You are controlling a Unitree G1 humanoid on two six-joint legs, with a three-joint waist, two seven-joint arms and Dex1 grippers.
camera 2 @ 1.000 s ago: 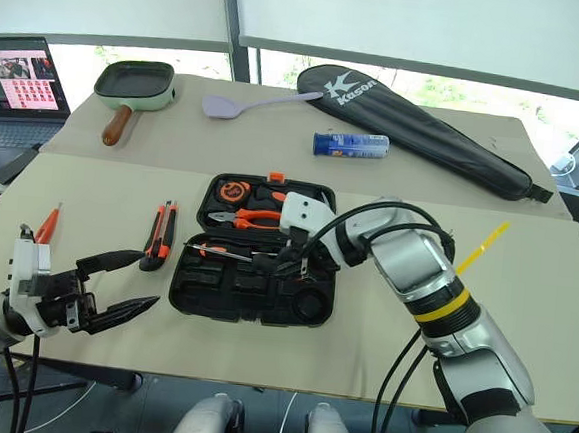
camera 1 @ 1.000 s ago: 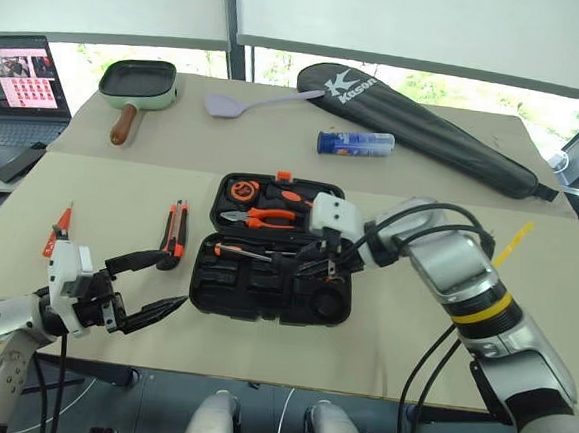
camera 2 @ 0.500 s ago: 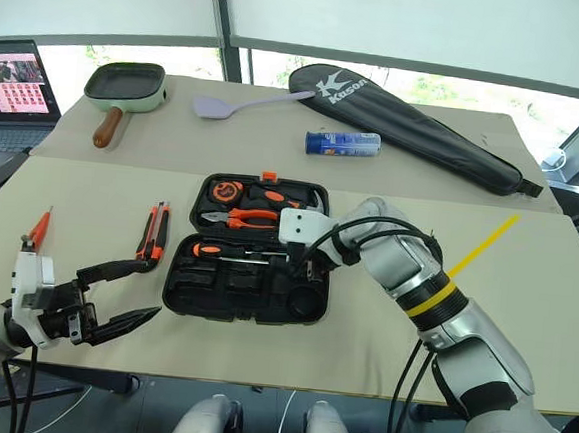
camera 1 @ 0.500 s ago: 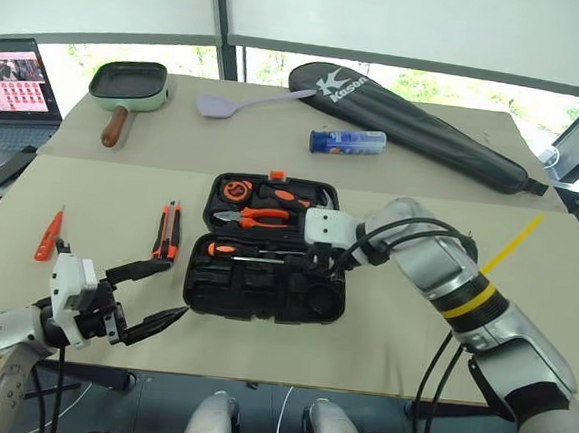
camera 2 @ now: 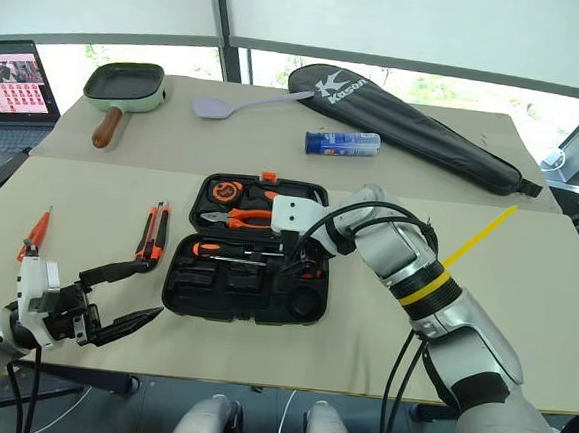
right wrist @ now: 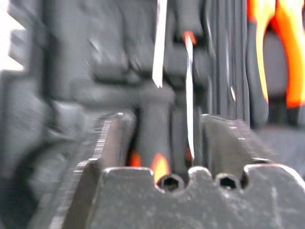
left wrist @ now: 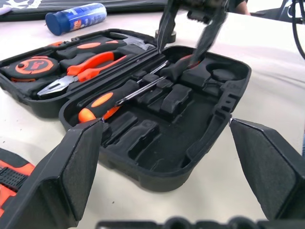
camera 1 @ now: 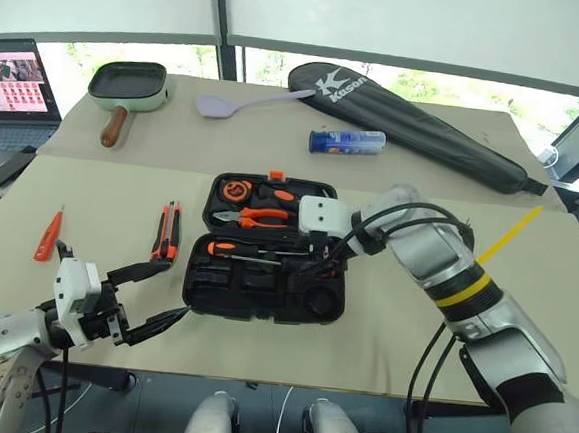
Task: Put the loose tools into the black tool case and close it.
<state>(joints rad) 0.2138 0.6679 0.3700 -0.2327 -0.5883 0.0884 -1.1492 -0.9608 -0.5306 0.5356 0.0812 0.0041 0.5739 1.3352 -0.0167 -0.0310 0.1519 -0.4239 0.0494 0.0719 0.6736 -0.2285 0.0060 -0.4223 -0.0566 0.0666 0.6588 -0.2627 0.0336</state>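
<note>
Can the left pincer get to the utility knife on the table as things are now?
Probably yes. The left pincer stands open on the utility knife's side of the black tool case, with only bare table between them.

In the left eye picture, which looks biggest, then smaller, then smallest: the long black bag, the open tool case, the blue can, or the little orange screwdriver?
1. Long black bag, biggest.
2. Open tool case.
3. Blue can.
4. Little orange screwdriver, smallest.
</note>
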